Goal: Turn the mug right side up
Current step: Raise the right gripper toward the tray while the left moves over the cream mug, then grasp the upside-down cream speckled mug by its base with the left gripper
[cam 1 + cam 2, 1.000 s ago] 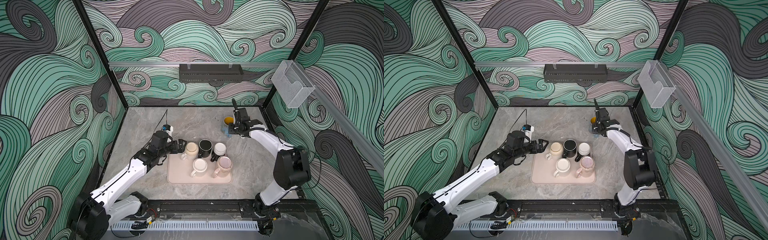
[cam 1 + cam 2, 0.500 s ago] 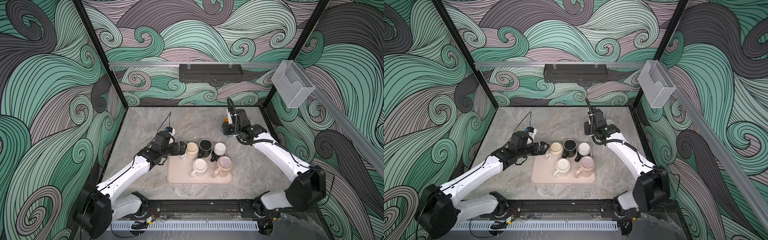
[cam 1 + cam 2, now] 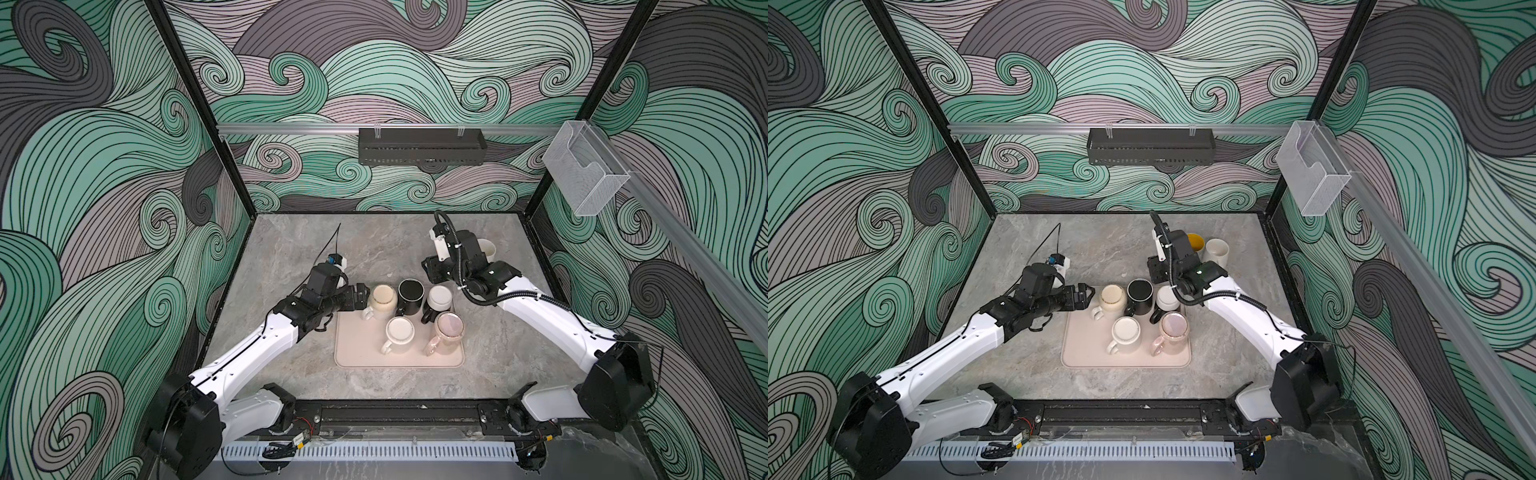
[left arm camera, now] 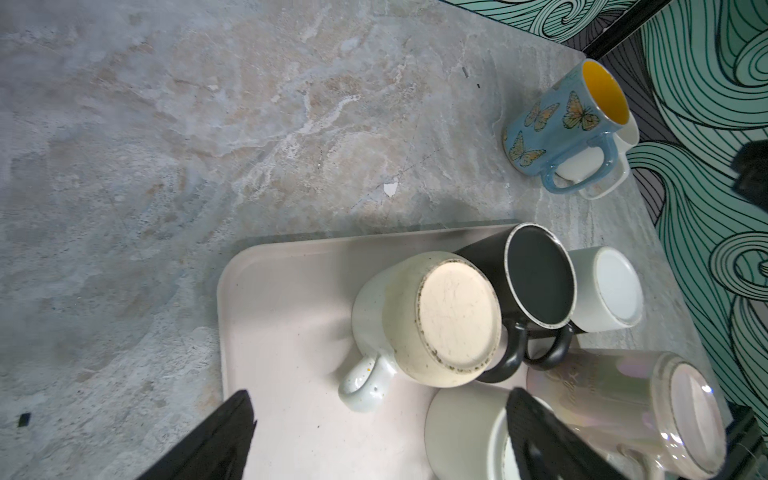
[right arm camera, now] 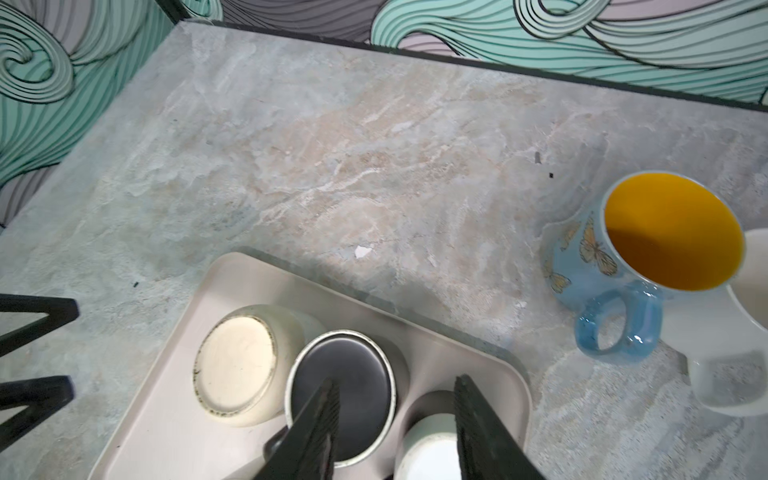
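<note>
Right jaws at left end of wrist in both top views; wrist view shows them part-open, empty, over black mug [image 5: 357, 370]. Blue butterfly mug [image 3: 1194, 241] upright on counter [image 3: 291, 257], from above mostly behind right arm, only yellow rim showing. Left jaws wide, empty, just beside cream mug [image 3: 383, 300]: upside down, speckled, flat base up, handle toward left arm, back-left on tray [image 3: 357, 353], 4 more inverted alongside.
</note>
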`<move>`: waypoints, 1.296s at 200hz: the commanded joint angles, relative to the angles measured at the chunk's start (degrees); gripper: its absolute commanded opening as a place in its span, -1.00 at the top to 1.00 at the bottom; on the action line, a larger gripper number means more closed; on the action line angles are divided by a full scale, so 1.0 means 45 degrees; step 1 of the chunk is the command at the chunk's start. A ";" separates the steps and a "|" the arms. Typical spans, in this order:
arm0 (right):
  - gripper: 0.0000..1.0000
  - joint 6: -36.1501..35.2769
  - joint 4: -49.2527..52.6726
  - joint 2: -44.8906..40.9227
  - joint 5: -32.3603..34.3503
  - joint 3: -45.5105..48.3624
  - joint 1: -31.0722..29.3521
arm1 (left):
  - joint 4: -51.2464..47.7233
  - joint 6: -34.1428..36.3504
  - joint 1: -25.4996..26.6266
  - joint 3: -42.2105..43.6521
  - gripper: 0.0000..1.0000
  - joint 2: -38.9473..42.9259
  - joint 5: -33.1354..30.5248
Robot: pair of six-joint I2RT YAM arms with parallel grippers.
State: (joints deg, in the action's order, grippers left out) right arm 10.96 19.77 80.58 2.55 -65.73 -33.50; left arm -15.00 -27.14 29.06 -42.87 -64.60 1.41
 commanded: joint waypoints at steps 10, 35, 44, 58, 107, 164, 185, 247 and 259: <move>0.08 -0.0092 -0.0467 -0.0145 -0.0336 -0.0138 -0.0522 | 0.0111 0.1120 0.0032 0.0532 -0.96 0.1032 -0.1856; 0.09 -0.0054 -0.0200 0.0013 -0.0391 -0.0282 -0.0901 | 0.0433 0.0578 0.0008 0.1015 -0.97 0.1825 -0.3010; 0.09 -0.0043 -0.0119 0.0053 -0.0459 -0.0309 -0.0963 | 0.0073 0.0440 0.0007 0.0846 -0.97 0.1874 -0.3143; 0.08 -0.0106 -0.0095 0.0063 -0.0684 -0.0298 -0.1022 | -0.0598 0.0361 0.0007 0.0510 -0.97 0.1800 -0.3126; 0.08 -0.0287 -0.0783 0.0009 -0.0868 0.0165 -0.1034 | -0.1230 0.0945 0.0029 0.0312 -0.95 0.1441 -0.2466; 0.08 -0.0159 0.0099 0.0429 -0.0896 -0.0412 -0.1038 | -0.1065 0.1524 0.0182 0.0343 -0.75 0.0733 -0.1551; 0.08 0.0003 0.0420 0.0415 -0.0979 -0.0450 -0.1034 | -0.1108 0.1741 0.0401 0.0267 -0.66 0.0234 -0.1156; 0.10 -0.0043 0.0868 0.0429 -0.1231 -0.0652 -0.1075 | -0.0509 0.2721 0.0875 -0.0150 -0.35 -0.1295 0.0266; 0.10 -0.0110 0.1080 0.0400 -0.1231 -0.0789 -0.1106 | -0.0295 0.2974 0.0934 -0.0144 -0.35 -0.1576 0.0640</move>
State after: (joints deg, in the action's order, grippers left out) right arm 11.11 22.11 82.43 -2.20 -66.72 -38.04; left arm -18.04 -17.21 32.56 -41.32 -69.84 0.01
